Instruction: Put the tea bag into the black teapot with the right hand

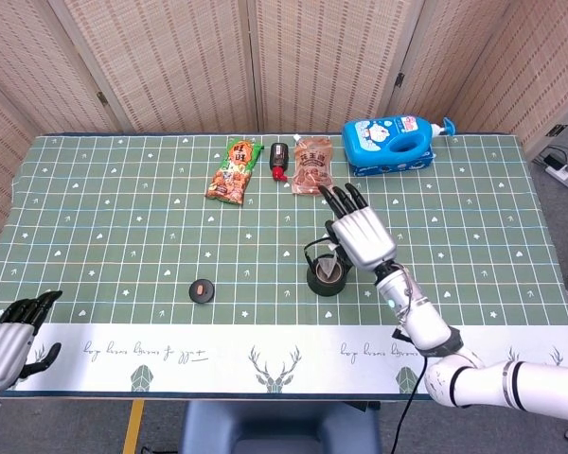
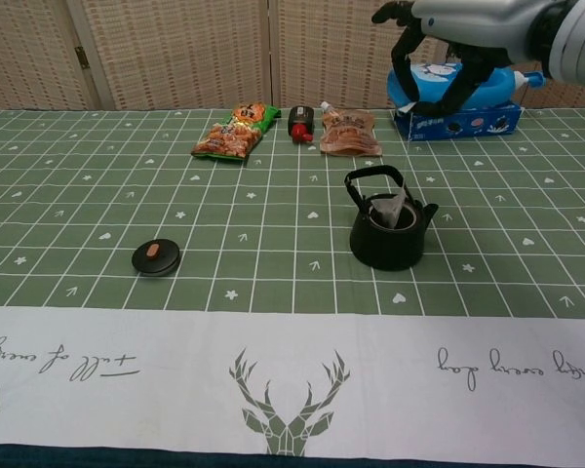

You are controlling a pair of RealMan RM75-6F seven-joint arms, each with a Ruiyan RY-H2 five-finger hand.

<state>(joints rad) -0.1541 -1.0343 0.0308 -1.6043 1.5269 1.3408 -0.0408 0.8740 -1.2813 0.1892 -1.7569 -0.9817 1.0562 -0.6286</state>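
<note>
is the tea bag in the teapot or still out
Partly in: the tea bag sits in the black teapot's open mouth, its top poking above the rim.
</note>
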